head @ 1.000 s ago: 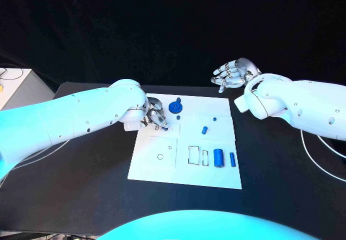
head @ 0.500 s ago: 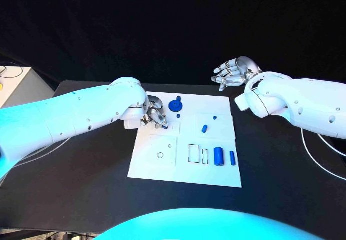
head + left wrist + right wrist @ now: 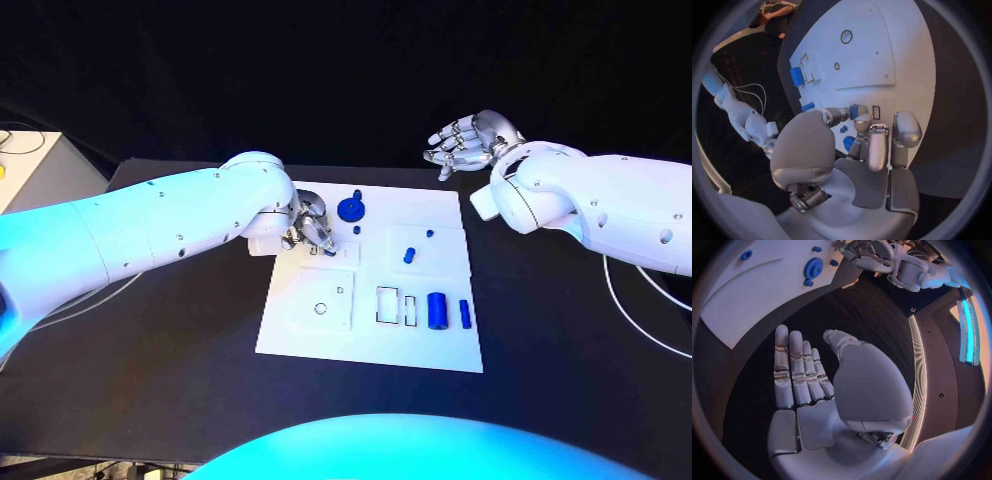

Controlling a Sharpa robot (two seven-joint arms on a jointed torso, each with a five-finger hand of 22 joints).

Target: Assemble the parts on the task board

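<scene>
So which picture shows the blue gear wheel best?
The right wrist view: the blue gear shows its teeth clearly. The head view shows it small beside the left hand; in the left wrist view I cannot pick it out.

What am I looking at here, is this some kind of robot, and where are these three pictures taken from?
Yes, a robot with two white arms ending in silver hands. One picture looks down from its head; the round ones come from cameras at each wrist. On the black table lies a white task board with small blue parts, including a gear and a cylinder. The left hand is down on the board, its fingers at a small blue part. The right hand hovers open, holding nothing.
</scene>
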